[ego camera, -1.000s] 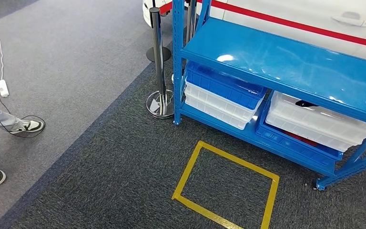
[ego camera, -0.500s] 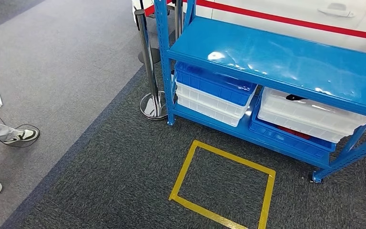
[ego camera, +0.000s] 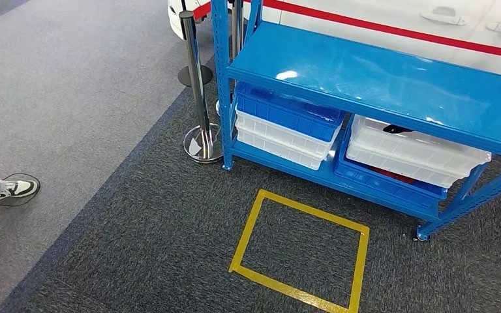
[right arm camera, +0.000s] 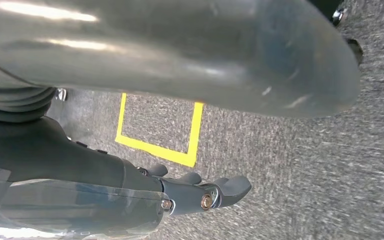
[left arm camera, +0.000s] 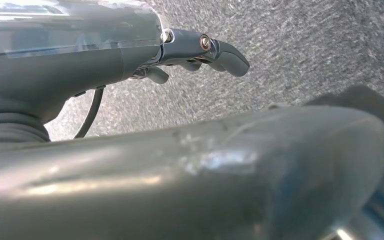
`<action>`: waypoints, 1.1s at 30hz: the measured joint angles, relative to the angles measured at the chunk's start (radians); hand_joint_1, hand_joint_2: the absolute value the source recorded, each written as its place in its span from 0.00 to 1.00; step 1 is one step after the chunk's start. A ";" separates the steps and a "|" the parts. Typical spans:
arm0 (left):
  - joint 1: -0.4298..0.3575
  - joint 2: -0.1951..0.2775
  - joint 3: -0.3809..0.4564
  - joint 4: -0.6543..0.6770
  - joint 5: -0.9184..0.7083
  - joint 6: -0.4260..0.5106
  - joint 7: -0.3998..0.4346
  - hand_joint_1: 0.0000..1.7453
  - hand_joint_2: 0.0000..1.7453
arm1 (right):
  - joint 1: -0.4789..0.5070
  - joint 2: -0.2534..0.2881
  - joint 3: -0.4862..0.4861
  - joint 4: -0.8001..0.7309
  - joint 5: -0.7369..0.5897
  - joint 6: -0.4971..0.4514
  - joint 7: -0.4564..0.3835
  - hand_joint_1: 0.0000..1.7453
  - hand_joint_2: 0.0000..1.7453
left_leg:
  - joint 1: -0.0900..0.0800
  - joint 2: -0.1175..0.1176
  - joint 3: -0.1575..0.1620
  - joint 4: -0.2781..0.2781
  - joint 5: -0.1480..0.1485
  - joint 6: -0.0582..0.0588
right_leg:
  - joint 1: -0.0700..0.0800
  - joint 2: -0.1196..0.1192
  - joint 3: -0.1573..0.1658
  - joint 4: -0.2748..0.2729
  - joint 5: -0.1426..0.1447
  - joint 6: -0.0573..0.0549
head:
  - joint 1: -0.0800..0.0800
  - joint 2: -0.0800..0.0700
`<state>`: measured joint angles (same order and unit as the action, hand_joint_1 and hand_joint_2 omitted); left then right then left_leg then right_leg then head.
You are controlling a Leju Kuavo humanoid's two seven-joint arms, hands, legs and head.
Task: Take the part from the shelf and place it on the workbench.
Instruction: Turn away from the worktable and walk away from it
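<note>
Blue shelf (ego camera: 378, 85) ahead in head view, on dark carpet. Lower level: stacked blue and white bins (ego camera: 287, 127) on the left side, white bin (ego camera: 411, 153) over blue bin (ego camera: 385, 182) on the right side. Dark part (ego camera: 396, 129) lying in the white bin, partly hidden under the shelf top; small, black, shape unclear. Well apart from both hands. Left hand (left arm camera: 195, 55) hanging over carpet, fingers (left arm camera: 230, 57) loosely curled, apart, gripping nothing. Right hand (right arm camera: 195, 192) likewise hanging, fingers (right arm camera: 232, 186) loosely curled, apart, empty, near yellow tape square (ego camera: 300, 248). Chrome stanchion (ego camera: 199, 124) just beside shelf's left post. Person's shoe (ego camera: 13, 189) on grey floor at left.
</note>
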<state>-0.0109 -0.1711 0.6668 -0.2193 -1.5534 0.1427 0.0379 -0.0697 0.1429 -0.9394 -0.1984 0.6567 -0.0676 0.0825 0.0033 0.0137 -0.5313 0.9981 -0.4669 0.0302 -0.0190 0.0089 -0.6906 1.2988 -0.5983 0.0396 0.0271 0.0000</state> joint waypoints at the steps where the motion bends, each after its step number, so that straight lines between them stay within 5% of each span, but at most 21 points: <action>1: 0.000 0.001 0.000 0.000 0.000 0.000 0.002 0.00 0.00 | 0.000 0.000 0.000 0.000 0.000 0.000 0.001 0.00 0.00 | -0.002 0.003 0.001 0.000 0.000 0.000 | 0.000 -0.002 0.010 -0.019 0.021 -0.002 | 0.000 0.000; 4: -0.002 0.001 0.000 0.000 -0.002 -0.002 0.000 0.00 0.00 | -0.001 0.000 -0.001 -0.001 0.002 -0.002 0.005 0.00 0.00 | -0.006 0.011 0.007 0.002 -0.004 -0.005 | 0.007 -0.022 0.110 -0.217 0.112 -0.018 | 0.000 0.000; 6: -0.004 0.001 0.000 0.000 -0.007 -0.006 -0.005 0.00 0.00 | -0.005 0.001 -0.002 -0.002 0.003 -0.002 0.008 0.00 0.00 | -0.009 0.016 0.006 0.004 -0.007 -0.013 | 0.015 -0.032 0.139 -0.282 0.126 -0.029 | -0.001 0.000; 10: -0.009 0.000 0.000 0.000 -0.015 -0.008 -0.013 0.00 0.00 | -0.005 0.004 -0.005 -0.003 0.003 -0.002 0.011 0.00 0.00 | -0.010 0.015 -0.002 0.030 -0.030 -0.035 | 0.010 -0.020 0.138 -0.292 0.132 -0.050 | -0.002 0.000; 13: -0.008 0.000 0.000 0.000 -0.015 -0.009 -0.016 0.00 0.00 | -0.006 0.006 -0.010 -0.003 0.003 -0.002 0.012 0.00 0.00 | -0.002 -0.003 -0.081 0.206 -0.126 -0.047 | 0.007 -0.013 0.136 -0.294 0.135 -0.062 | -0.005 0.000; 15: -0.008 0.000 -0.002 0.000 -0.015 -0.010 -0.022 0.00 0.00 | -0.006 0.007 -0.013 -0.003 0.004 0.000 0.012 0.00 0.00 | 0.002 -0.004 -0.125 0.300 -0.152 -0.052 | 0.007 -0.005 0.135 -0.293 0.136 -0.062 | -0.005 0.000; 17: -0.008 0.000 -0.008 0.000 -0.015 -0.010 -0.029 0.00 0.00 | -0.006 0.008 -0.015 -0.003 0.006 0.004 0.012 0.00 0.00 | 0.005 -0.005 -0.096 0.238 -0.098 -0.053 | 0.007 0.005 0.137 -0.290 0.134 -0.060 | -0.005 0.000; 19: -0.008 -0.001 -0.014 0.000 -0.015 -0.010 -0.033 0.00 0.00 | -0.007 0.011 -0.016 -0.003 0.008 0.008 0.011 0.00 0.00 | 0.007 -0.014 -0.031 0.094 -0.032 -0.048 | 0.008 0.015 0.137 -0.284 0.131 -0.054 | -0.006 0.000; 21: -0.009 -0.001 -0.016 0.000 -0.015 -0.012 -0.033 0.00 0.00 | -0.007 0.013 -0.016 -0.004 0.010 0.010 0.009 0.00 0.00 | 0.005 -0.024 -0.001 0.020 -0.013 -0.041 | 0.010 0.021 0.132 -0.280 0.131 -0.043 | -0.005 0.000; 25: -0.010 0.000 -0.016 0.000 -0.015 -0.025 -0.019 0.00 0.00 | -0.006 0.013 -0.017 -0.004 0.015 0.009 0.009 0.00 0.00 | 0.004 -0.017 0.001 0.006 -0.005 -0.016 | 0.006 0.021 0.123 -0.264 0.119 -0.019 | -0.004 0.000; 29: -0.007 0.000 -0.016 0.000 -0.015 -0.034 -0.012 0.00 0.00 | -0.006 0.013 -0.017 -0.005 0.019 0.008 0.012 0.00 0.00 | 0.005 -0.002 -0.002 -0.002 0.004 -0.001 | 0.003 0.002 0.019 -0.041 0.002 -0.005 | 0.000 0.000; 30: -0.006 0.000 -0.016 0.000 -0.015 -0.035 -0.012 0.00 0.00 | -0.006 0.013 -0.017 -0.005 0.019 0.008 0.013 0.00 0.00 | 0.005 0.002 -0.003 -0.002 0.004 -0.001 | 0.003 0.000 0.002 -0.004 -0.005 -0.004 | 0.000 0.000; 31: -0.006 0.000 -0.016 0.000 -0.015 -0.035 -0.012 0.00 0.00 | -0.005 0.013 -0.017 -0.005 0.019 0.008 0.014 0.00 0.00 | 0.004 0.004 -0.002 -0.001 0.004 -0.002 | 0.003 -0.001 0.002 -0.004 0.008 -0.004 | 0.000 0.000; 33: -0.006 0.000 -0.016 0.000 -0.015 -0.035 -0.012 0.00 0.00 | -0.004 0.013 -0.017 -0.006 0.019 0.008 0.016 0.00 0.00 | 0.004 0.008 0.002 -0.001 0.002 -0.004 | 0.004 -0.009 0.060 -0.116 0.075 -0.009 | 0.000 0.000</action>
<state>-0.0168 -0.1710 0.6508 -0.2193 -1.5683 0.1072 0.0258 -0.0737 0.1559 -0.9560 -0.2039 0.6761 -0.0599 0.0987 0.0071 0.0217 -0.5297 0.9974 -0.4653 0.0259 -0.0153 -0.0005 -0.6305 1.1829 -0.5231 0.0311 0.0270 0.0000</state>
